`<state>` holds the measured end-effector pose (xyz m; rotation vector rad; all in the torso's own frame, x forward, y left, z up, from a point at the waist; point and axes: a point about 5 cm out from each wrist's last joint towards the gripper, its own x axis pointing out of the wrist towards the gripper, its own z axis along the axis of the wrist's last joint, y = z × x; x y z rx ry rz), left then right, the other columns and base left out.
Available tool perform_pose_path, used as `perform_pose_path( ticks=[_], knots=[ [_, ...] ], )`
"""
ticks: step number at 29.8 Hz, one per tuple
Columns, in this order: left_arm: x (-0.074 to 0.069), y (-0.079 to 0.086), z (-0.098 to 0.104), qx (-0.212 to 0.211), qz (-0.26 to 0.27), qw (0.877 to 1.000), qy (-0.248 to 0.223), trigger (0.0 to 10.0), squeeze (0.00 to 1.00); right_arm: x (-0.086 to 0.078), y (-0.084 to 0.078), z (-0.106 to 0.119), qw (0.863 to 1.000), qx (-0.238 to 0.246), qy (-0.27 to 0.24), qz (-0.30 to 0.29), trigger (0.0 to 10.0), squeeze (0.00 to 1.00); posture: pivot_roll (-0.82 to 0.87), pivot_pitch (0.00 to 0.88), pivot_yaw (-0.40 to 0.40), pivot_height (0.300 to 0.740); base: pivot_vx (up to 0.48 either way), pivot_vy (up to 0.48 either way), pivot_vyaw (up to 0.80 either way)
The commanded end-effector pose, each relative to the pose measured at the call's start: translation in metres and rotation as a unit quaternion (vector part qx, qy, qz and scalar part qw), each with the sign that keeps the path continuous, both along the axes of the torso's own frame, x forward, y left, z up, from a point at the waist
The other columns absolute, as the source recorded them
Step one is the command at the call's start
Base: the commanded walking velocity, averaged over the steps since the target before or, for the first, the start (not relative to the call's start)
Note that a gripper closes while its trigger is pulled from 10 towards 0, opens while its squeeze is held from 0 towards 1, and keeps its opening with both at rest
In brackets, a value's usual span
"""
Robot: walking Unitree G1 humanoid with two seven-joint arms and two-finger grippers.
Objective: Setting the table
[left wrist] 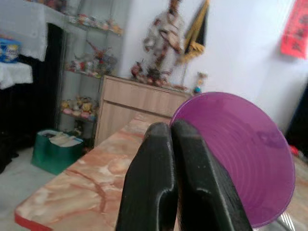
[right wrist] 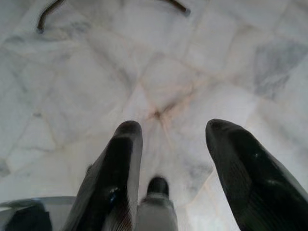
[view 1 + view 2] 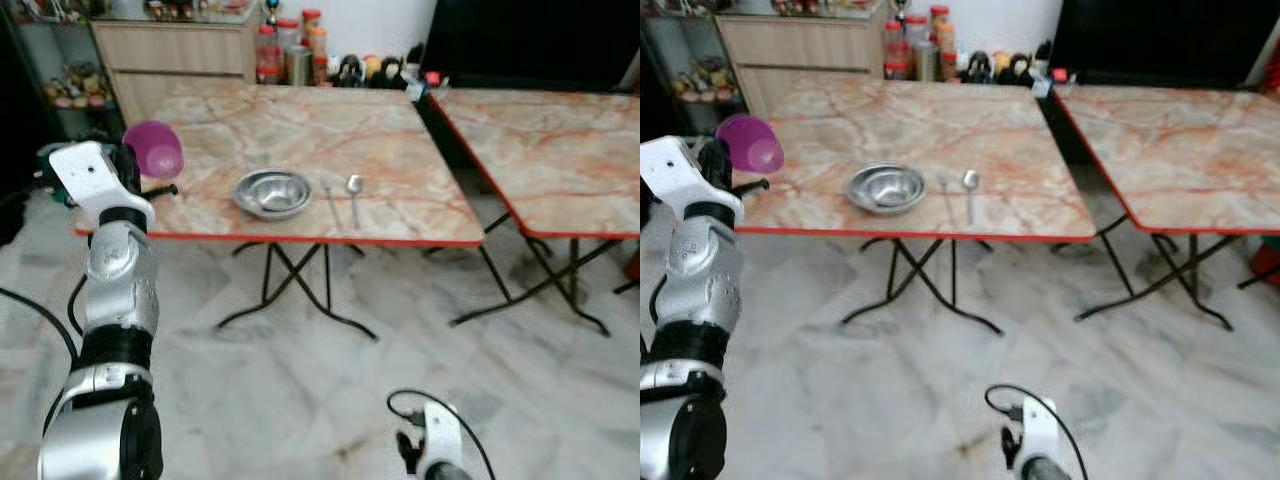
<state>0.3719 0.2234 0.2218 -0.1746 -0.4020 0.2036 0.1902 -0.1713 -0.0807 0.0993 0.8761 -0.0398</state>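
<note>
Purple cup (image 3: 153, 148), held at the left of the frame above the near left corner of the marble-patterned folding table (image 3: 400, 190), mouth tipped sideways so that its ribbed interior faces the head camera; nothing can be seen inside it. Left gripper (image 1: 171, 139): the two black fingers (image 1: 149, 183) are pressed together on the cup's rim, as the left wrist view shows. Steel bowl (image 3: 271, 192): stands upright near the table's front edge, centre-left of the frame, with a smaller steel bowl nested in it. Just beside the bowl, towards the frame's centre, lie a fork (image 3: 331, 201) and then a spoon (image 3: 354, 190), side by side and apart from each other. A second table (image 3: 560, 160) occupies the right of the frame. Jars and bottles (image 3: 290, 50) line the wall at top centre. Right gripper (image 2: 171, 144): hangs low at the bottom of the frame over the marble floor (image 2: 202, 62), fingers spread apart and grasping nothing.
</note>
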Motion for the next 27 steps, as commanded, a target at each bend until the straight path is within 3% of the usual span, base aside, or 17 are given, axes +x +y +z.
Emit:
perform_pose_path(
  ticks=[1,4,15,27],
  knots=[
    [-0.0002,0.0026,0.0082,0.007,0.005,1.0,-0.012,10.0,0.0,0.0037,0.0021,0.0019,1.0,0.005,-0.007,-0.003,10.0,0.0,-0.01,0.0,-0.045,0.74,0.0,0.412,0.0],
    [-0.0004,0.0022,0.0084,0.022,0.008,1.0,-0.01,10.0,0.0,0.0043,0.0026,0.0021,1.0,0.005,-0.007,-0.001,10.0,0.0,-0.01,0.0,-0.047,0.74,0.0,0.0,0.0],
    [-0.0002,0.0022,0.0058,0.008,0.006,1.0,-0.005,10.0,0.0,0.0061,0.0036,0.0029,1.0,0.005,-0.009,0.002,10.0,0.0,-0.01,0.0,-0.047,0.74,0.0,0.0,0.0],
    [0.0002,0.0016,0.007,0.008,0.006,1.0,-0.006,10.0,0.0,0.0055,0.0043,0.0026,1.0,0.006,-0.008,0.007,10.0,0.0,-0.01,0.0,-0.046,0.74,0.342,0.0,0.11]
  ],
)
